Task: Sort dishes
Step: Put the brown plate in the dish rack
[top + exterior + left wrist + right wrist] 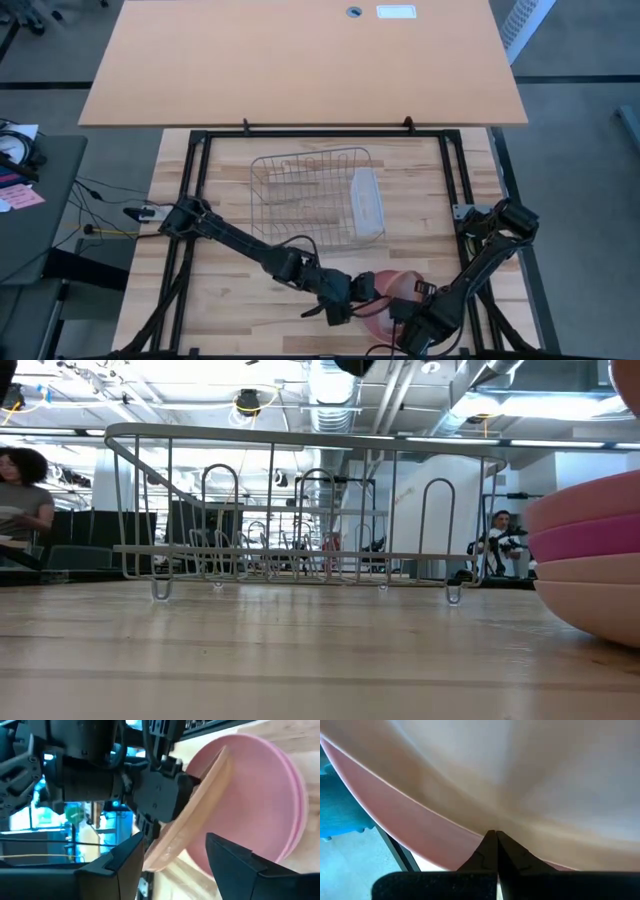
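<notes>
Left gripper [362,302]: at the near edge of the table, just left of the plates; fingers [235,865] half open, nothing between them, tips pointed at the plates.
Left arm [240,242]: stretched from its mount at the table's left side, across the wood to the plates.
Plates [395,292]: stacked at the near edge, directly ahead of the left gripper and just beyond the right one; in the low view layered pink on top, magenta under it, pale salmon at the bottom [590,560].
Tilted plate [200,815]: salmon-orange, lifted on edge and leaning off the pink plate [260,800] beneath it; straight in front of the left fingers, not touching them.
Right gripper [408,318]: just right of the left gripper, at the near rim of the stack; fingers pressed together on the rim of the tilted plate [530,775], with a pink rim [405,820] below.
Right arm [490,250]: folded back from its mount at the table's right side, down to the stack.
Rack [310,200]: wire, mid-table, beyond both grippers and well apart from the stack; seen side-on in the low view [300,510].
Tub [367,203]: translucent, lying at the rack's right end, beyond the right gripper.
Table [220,290]: pale wood planks, dark frame around the work area.
People: one at the far left of the room behind [22,490], another seated farther right [498,540].
</notes>
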